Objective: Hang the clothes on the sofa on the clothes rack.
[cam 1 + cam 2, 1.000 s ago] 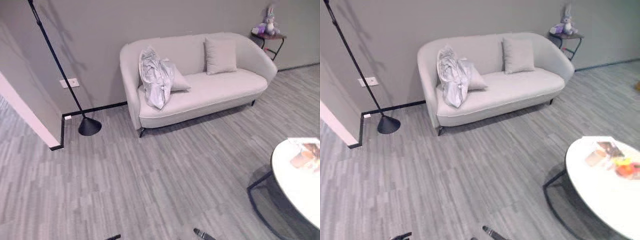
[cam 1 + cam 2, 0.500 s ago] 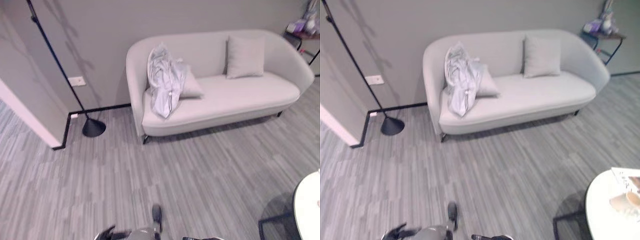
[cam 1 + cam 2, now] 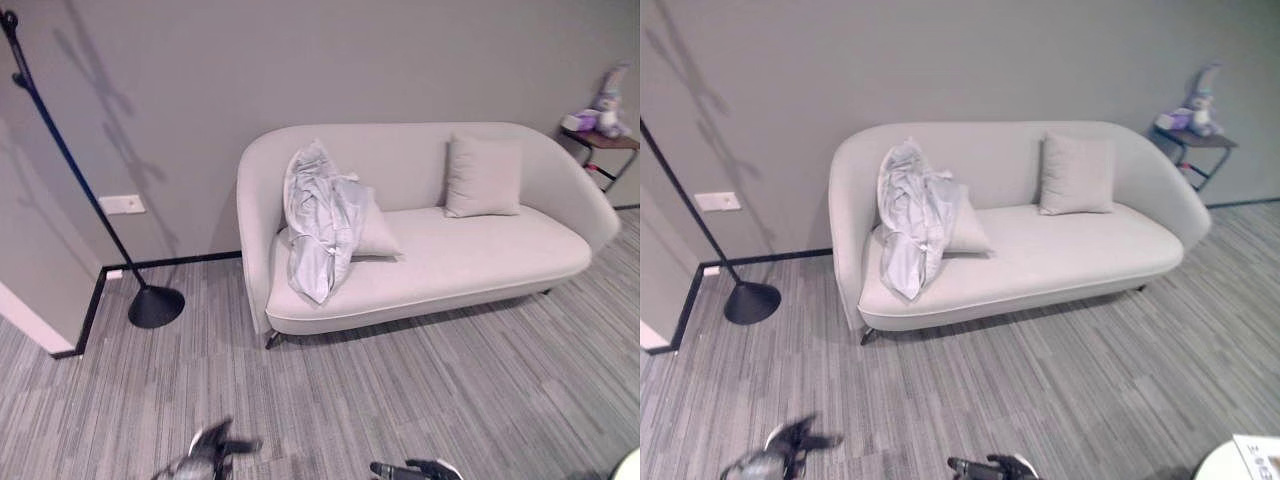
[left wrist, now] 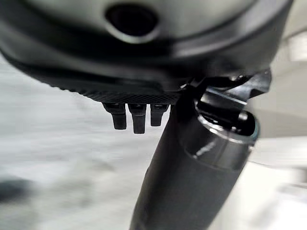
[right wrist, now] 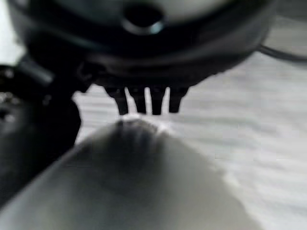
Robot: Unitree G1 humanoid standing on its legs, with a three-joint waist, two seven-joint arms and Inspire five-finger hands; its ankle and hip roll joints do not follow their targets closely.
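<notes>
A pale grey garment (image 3: 322, 232) lies draped over the left end of the light sofa (image 3: 470, 262), leaning against a cushion (image 3: 375, 230), with a second cushion (image 3: 483, 177) further right. A black clothes rack (image 3: 70, 170) stands on the floor near the sofa's left arm. The left hand (image 3: 210, 452) and right hand (image 3: 420, 468) hang low over the carpet, well apart from the sofa. Both hold nothing, fingers straight and relaxed in their wrist views.

Dark robot hand (image 4: 136, 115), ribbed black housing
</notes>
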